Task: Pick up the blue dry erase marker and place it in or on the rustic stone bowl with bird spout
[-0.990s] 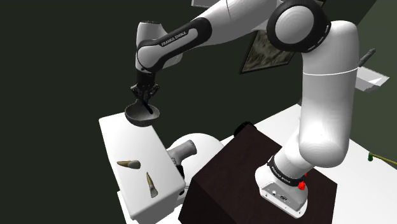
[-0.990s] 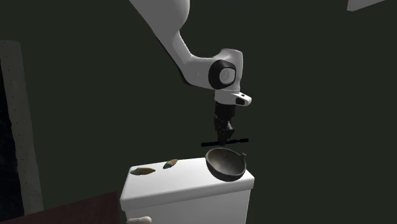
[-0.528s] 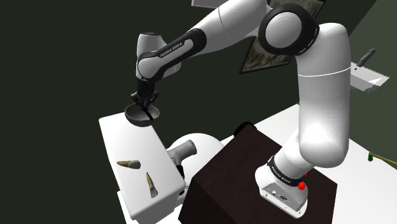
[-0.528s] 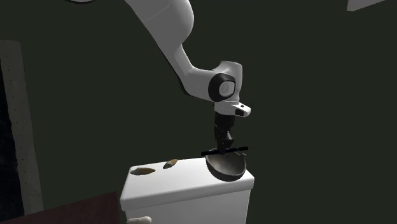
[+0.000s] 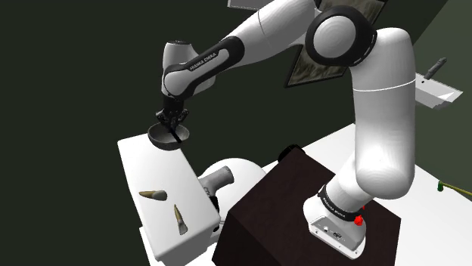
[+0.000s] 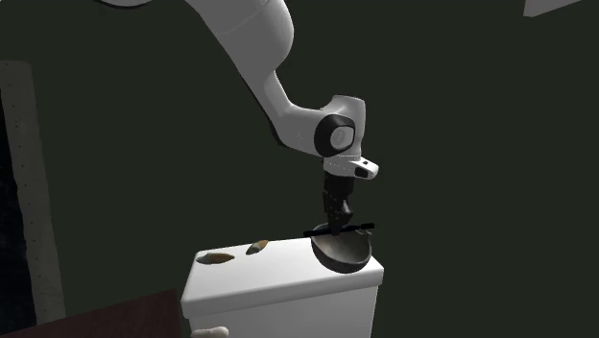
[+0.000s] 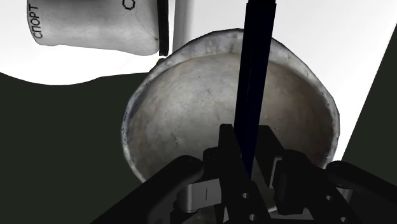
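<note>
A dark stone bowl [image 5: 168, 136] [image 6: 343, 251] [image 7: 191, 102] sits at the far corner of a white cabinet top [image 5: 163, 185]. My gripper [image 5: 171, 123] [image 6: 335, 221] [image 7: 251, 162] hangs just above the bowl's rim, shut on a dark blue marker [image 6: 338, 229] [image 7: 256, 76]. The marker lies level across the bowl's mouth, its ends sticking out past both sides of the fingers. In the wrist view the marker runs straight out from between the fingers over the bowl's pale hollow.
Two brown tapered objects [image 5: 153, 195] [image 5: 181, 219] lie on the near part of the cabinet top. A grey-white object with lettering [image 7: 95, 25] lies beside the cabinet. My dark stand [image 5: 302, 204] is at the shoulder view's lower right, with a white table [image 5: 423, 196] behind it.
My gripper has come down with the marker from well above the bowl to rim height. Since half a second ago it has barely moved.
</note>
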`<control>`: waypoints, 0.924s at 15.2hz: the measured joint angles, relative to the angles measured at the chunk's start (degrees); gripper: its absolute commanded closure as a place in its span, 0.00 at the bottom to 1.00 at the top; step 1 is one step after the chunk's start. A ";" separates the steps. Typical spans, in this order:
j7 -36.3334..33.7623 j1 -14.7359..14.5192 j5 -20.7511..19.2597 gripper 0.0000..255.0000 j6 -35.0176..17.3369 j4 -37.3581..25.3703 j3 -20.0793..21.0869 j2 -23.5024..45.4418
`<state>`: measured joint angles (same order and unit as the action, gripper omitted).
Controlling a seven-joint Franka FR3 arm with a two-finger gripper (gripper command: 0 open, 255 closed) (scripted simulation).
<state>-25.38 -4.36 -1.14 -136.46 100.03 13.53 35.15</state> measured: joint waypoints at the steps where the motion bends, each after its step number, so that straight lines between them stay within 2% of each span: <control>1: 0.01 0.02 0.01 0.00 -0.02 0.10 0.00 -0.05; 7: 0.01 0.06 0.00 0.00 -0.01 0.35 -0.06 0.14; 11: 0.21 0.64 0.64 0.00 4.07 -0.35 0.43 -3.35; 14: 0.53 1.05 0.92 0.00 4.84 0.20 0.56 -4.61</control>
<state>-24.85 -3.30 -0.22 -131.62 100.23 14.09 30.54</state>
